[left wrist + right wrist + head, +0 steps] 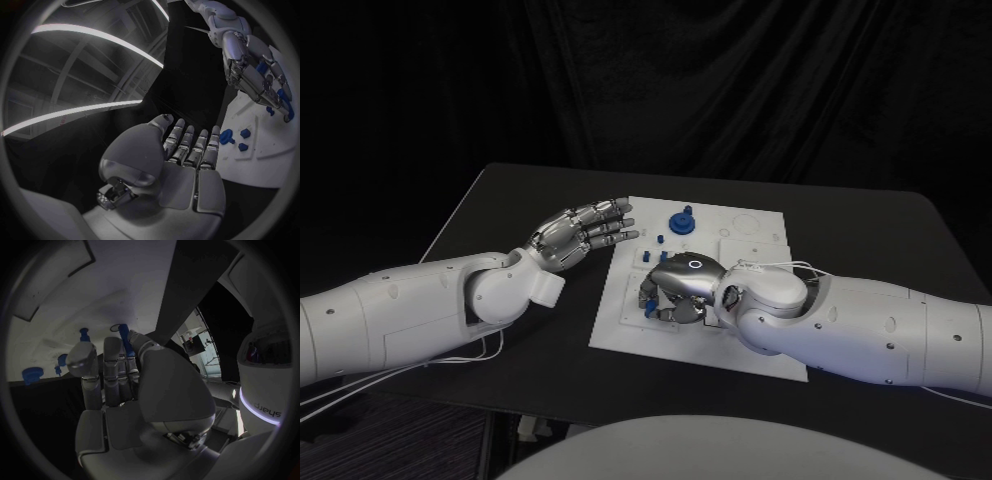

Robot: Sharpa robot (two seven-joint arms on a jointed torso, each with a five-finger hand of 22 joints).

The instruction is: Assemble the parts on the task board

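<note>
Plainly, the work was judged to be only partly done. A black surface [877, 225] was seen carrying a white board [754, 235] at its middle, and both white arms were reached in over it. The left robot hand [581, 232] was held flat and open just beside the board's left edge, its fingers [187, 145] spread and nothing gripped in it. The right robot hand [678, 288] was lowered palm-down onto the board's middle, fingers curled over blue parts [265, 80] there; whether one of them was actually gripped could not be told. Toward the board's far edge a round blue disc with a raised hub was seen lying flat, apparently already seated, with a smaller blue piece [658, 239] lying loose just beside it near the left fingertips. Several more small blue pieces [244, 134] were noted scattered on the board. From this it was judged that one part at most had been fitted, and that most of the assembly was left.
</note>
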